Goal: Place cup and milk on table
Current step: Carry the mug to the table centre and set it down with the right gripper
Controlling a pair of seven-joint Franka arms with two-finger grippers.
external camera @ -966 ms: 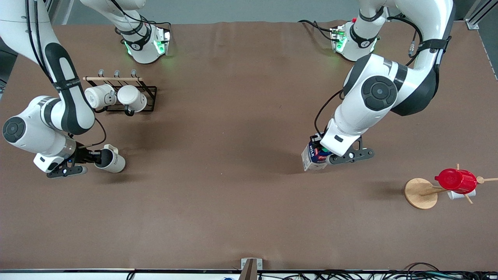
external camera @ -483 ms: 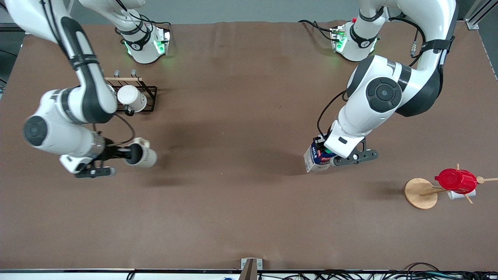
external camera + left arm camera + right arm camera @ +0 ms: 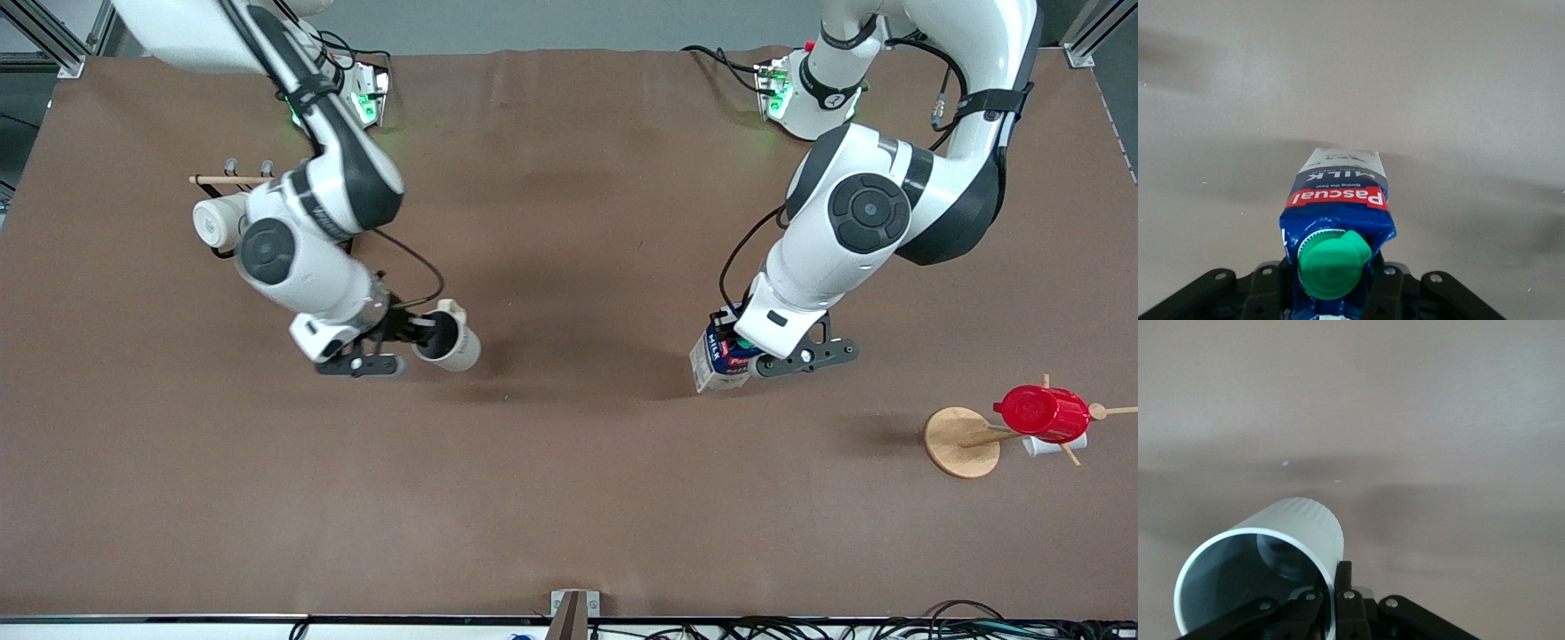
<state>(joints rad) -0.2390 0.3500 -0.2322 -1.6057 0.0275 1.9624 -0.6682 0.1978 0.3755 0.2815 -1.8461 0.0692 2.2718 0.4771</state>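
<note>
both loads are in the air over the desk [image 3: 569,498]. the right hand [image 3: 418,333] grips the cup [image 3: 449,336] by its rim; the left hand [image 3: 742,356] clamps the milk [image 3: 718,360], tilted. next, i judge: lower each upright, then release.

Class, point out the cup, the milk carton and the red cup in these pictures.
cup [image 3: 455,341]: front view, on its beige outer wall.
milk carton [image 3: 1338,199]: left wrist view, on its red band.
red cup [image 3: 1042,412]: front view, on its red side.
</note>
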